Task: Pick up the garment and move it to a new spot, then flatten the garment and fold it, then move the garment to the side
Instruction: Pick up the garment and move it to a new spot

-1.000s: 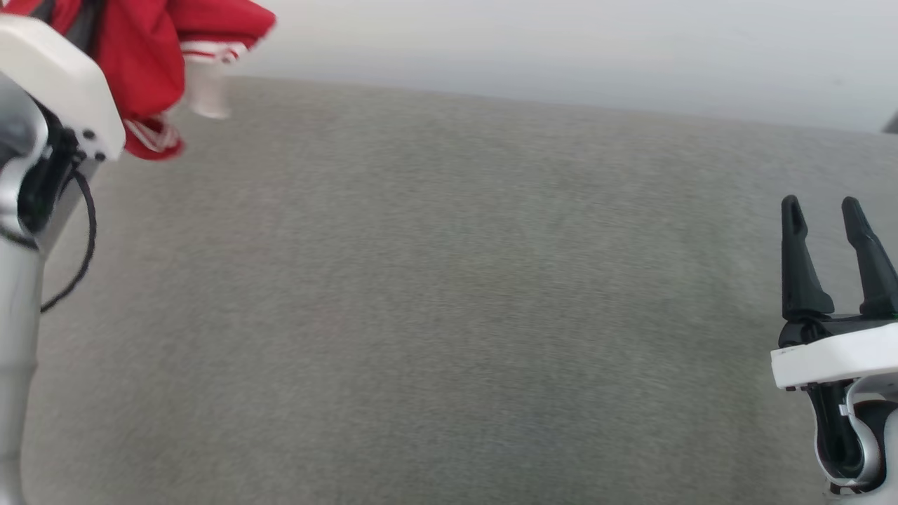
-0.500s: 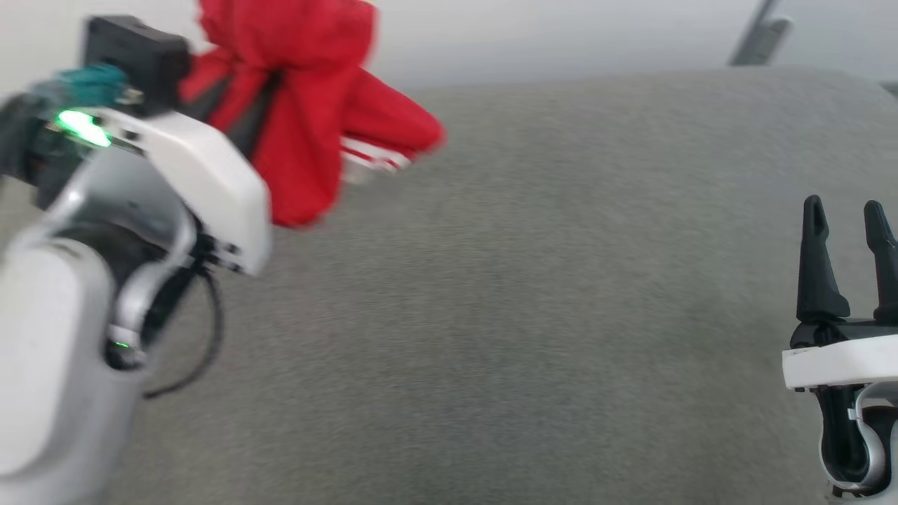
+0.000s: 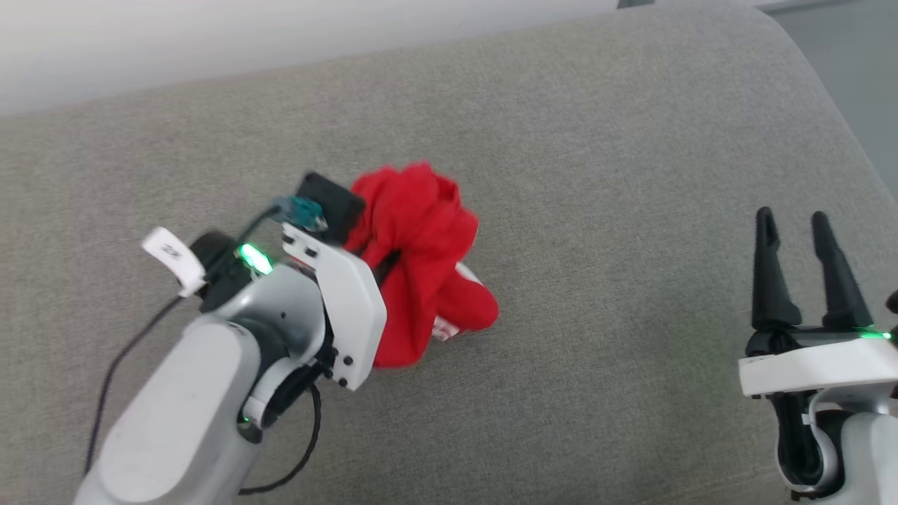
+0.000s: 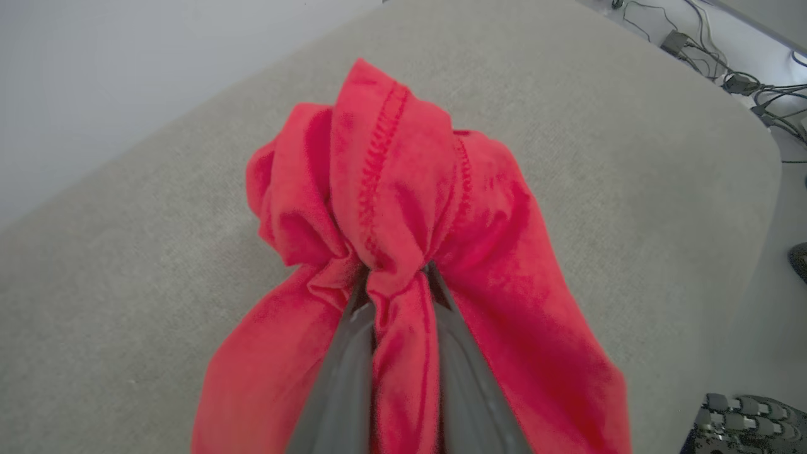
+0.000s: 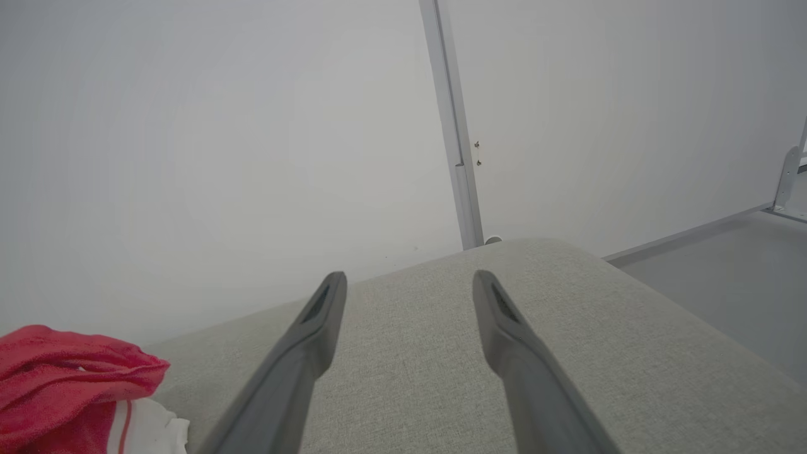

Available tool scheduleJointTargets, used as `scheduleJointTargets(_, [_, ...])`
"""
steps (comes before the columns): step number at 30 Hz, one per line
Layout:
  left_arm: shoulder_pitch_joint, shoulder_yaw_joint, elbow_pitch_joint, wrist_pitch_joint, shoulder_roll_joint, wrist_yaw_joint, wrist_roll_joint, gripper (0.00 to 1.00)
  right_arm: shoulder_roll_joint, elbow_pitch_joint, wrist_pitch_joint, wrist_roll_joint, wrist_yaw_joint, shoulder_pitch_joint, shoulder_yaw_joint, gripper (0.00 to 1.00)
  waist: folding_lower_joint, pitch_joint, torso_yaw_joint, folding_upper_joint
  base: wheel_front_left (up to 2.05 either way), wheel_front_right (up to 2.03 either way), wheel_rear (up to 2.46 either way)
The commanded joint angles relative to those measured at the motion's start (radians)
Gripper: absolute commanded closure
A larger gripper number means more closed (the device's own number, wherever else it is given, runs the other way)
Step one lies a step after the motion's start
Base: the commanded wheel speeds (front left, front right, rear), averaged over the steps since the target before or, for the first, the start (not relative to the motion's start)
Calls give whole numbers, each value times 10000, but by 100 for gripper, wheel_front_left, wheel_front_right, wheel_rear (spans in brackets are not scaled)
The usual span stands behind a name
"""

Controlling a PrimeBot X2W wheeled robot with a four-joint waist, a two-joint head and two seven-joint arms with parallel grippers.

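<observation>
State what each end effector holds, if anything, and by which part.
The left end effector pinches the garment at a bunched red fold; right end effector holds nothing.

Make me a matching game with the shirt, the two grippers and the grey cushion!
Things:
1. shirt
2. left gripper
3. right gripper
4. cushion

States:
A. open, holding nothing
B. grey
C. red and bunched up
D. shut on cloth

Pairs: 1-C, 2-D, 3-A, 4-B
</observation>
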Motion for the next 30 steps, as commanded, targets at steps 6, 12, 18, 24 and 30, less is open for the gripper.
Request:
scheduleJointTargets(6, [159, -467, 1971, -206, -237, -303, -2, 100, 37, 397, -226, 154, -3, -258, 293, 0, 0, 155, -115, 0, 0, 0, 0])
scheduleJointTargets(12, [-159, -934, 3633, -496, -583, -601, 4, 100, -45, 610, -297, 180, -3, -391, 499, 0, 0, 27, 57, 0, 0, 0, 0])
scheduleJointTargets(18, [-433, -797, 4105, -1225, -814, -723, -233, 0, -164, 686, -242, 178, -3, -475, 615, 0, 0, -191, 333, 0, 0, 0, 0])
scheduleJointTargets(24, [-440, -364, 3560, -2770, -556, -833, -450, 0, -403, 635, -99, 274, -3, -334, 645, 0, 0, -649, 948, 0, 0, 0, 0])
scheduleJointTargets(30, [5, 216, 3009, -4486, -211, -842, -503, 0, -710, 675, 25, 283, -3, -122, 711, 0, 0, -1099, 1460, 0, 0, 0, 0])
